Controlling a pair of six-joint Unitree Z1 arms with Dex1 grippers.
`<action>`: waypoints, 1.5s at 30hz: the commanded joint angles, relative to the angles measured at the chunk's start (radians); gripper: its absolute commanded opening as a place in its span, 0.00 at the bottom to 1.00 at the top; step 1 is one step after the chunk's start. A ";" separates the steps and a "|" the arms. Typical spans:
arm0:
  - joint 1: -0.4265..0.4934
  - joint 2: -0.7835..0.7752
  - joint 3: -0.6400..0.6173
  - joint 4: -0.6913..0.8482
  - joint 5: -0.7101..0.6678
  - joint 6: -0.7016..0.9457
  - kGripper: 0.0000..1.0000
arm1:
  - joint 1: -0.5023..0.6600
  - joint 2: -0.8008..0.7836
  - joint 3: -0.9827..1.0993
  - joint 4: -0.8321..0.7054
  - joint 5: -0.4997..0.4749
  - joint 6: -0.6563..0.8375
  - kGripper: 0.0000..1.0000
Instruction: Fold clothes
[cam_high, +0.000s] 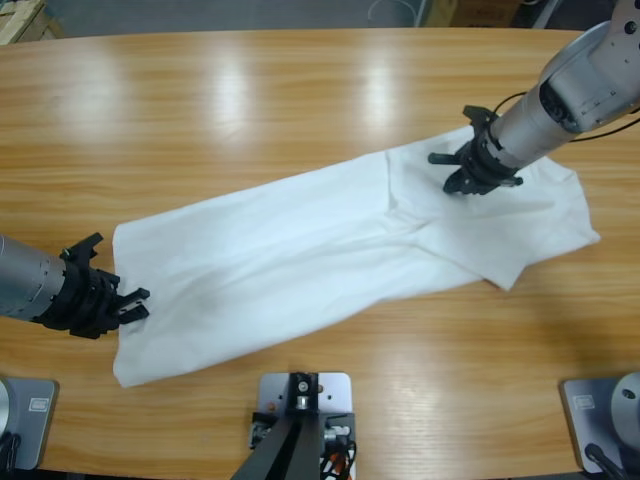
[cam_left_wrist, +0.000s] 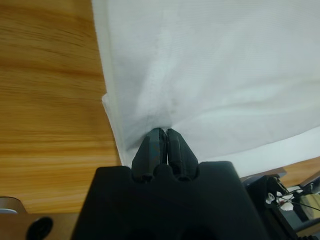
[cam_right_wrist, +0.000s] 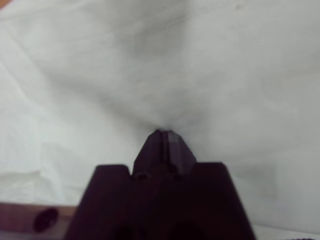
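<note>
- Pinching the shirt at both ends, the two grippers had the cloth stretched in a long band that ran from the lower left of the high view up to the right edge, flat on the table.
- The left gripper came in from the lower left and sat at the shirt's left edge; in its wrist view the jaws stood pressed together with white cloth bunched at their tips — clamped on the hem, as far as I could judge.
- The right gripper reached down from the upper right onto the shirt's far end, near a sleeve; its wrist view showed the jaws closed tip to tip with cloth puckered around them, so it too looked fastened on the shirt.
- The step in hand seemed to be pulling the cloth straight and flat. To do it well, both arms would need to stay low and draw apart at one pace, keeping the cloth lightly taut between them — slack would let the middle sag and crease.
- Each grip looked small, a mere pinch, so a sharp tug might pull the cloth free.
- Creases already ran through the middle; a gentle pull apart would help.
- Count: one shirt, two grippers, one table.
</note>
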 joint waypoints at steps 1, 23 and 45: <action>-0.012 -0.084 0.048 0.015 -0.043 0.012 0.00 | -0.030 0.106 0.090 0.005 -0.014 -0.023 0.00; -0.047 0.178 -0.346 -0.062 0.015 -0.113 0.00 | -0.032 0.061 0.124 0.015 -0.017 -0.039 0.00; -0.173 0.301 -0.393 -0.059 -0.015 -0.126 0.00 | -0.041 0.061 0.141 0.007 -0.017 -0.051 0.00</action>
